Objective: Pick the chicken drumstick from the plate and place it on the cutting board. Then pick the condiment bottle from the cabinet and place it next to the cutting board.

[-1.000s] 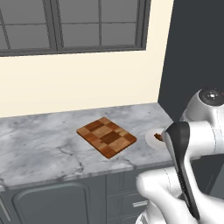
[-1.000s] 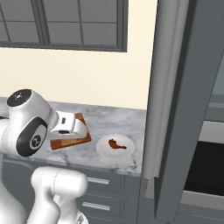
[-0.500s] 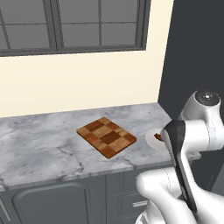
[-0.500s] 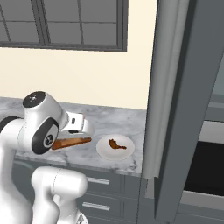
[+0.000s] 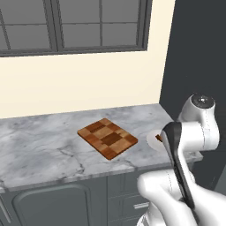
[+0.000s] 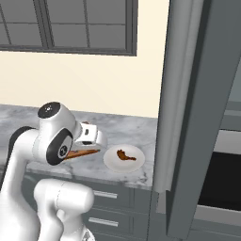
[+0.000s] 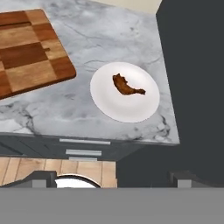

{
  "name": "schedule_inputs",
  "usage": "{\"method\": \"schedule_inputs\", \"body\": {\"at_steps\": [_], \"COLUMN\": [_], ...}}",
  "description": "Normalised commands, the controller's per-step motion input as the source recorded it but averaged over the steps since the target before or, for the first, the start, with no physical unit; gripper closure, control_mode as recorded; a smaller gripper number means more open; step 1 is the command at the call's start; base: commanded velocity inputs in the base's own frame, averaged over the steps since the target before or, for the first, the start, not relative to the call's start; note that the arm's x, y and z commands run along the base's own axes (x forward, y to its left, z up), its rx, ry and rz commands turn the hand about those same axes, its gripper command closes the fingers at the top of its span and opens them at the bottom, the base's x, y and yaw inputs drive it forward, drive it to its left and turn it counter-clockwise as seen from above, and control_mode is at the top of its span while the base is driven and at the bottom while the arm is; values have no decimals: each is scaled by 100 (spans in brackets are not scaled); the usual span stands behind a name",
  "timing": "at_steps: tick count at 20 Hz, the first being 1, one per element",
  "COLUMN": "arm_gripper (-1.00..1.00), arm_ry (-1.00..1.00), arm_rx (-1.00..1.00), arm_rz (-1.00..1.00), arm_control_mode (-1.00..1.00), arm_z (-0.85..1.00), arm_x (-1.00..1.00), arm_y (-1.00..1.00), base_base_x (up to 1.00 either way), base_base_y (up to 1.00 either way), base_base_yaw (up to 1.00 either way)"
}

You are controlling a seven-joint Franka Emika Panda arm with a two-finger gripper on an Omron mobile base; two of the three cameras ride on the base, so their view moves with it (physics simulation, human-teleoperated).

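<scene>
Left base view: cutting board (image 5: 107, 138) flat on the marble counter (image 5: 44, 145), set at an angle, near the middle. Plate (image 5: 154, 140) to the right of the board, apart from it, largely masked by the white arm (image 5: 194, 128). Tall dark cabinet (image 5: 198, 57) at the right edge of the counter.

Right base view: plate (image 6: 124, 157) near the front edge of the counter (image 6: 122, 132), just left of the grey cabinet door panel (image 6: 181, 94). Chicken drumstick (image 6: 124, 155) lying on the plate, roughly central. Board (image 6: 80, 153) visible as a brown sliver behind the arm's wrist.

Hand view: gripper (image 7: 116, 179) above the counter's front edge, jaws spread fully wide, nothing held between the fingertips (image 7: 41, 178). Drumstick (image 7: 126, 86) lying on the plate (image 7: 109, 103), slightly above centre. Board (image 7: 30, 50) at upper left, well clear of the plate. Cabinet (image 7: 192, 65) wall just right of the plate.
</scene>
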Motion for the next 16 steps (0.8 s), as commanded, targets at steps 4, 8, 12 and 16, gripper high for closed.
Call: {"method": "schedule_inputs", "body": {"at_steps": [4, 8, 12, 16], "arm_gripper": [-100, -100, -100, -100], "arm_ry": [-1, -2, -2, -1], "arm_rx": [-4, -3, -1, -1], "arm_rz": [0, 0, 0, 0], "arm_control_mode": [-100, -100, -100, -100], "arm_z": [-38, -36, -34, -31], "arm_x": [19, 22, 23, 28], "arm_y": [-3, -2, -3, -6], "base_base_x": [0, 0, 0, 0], "base_base_y": [0, 0, 0, 0], "base_base_yaw": [0, 0, 0, 0]}}
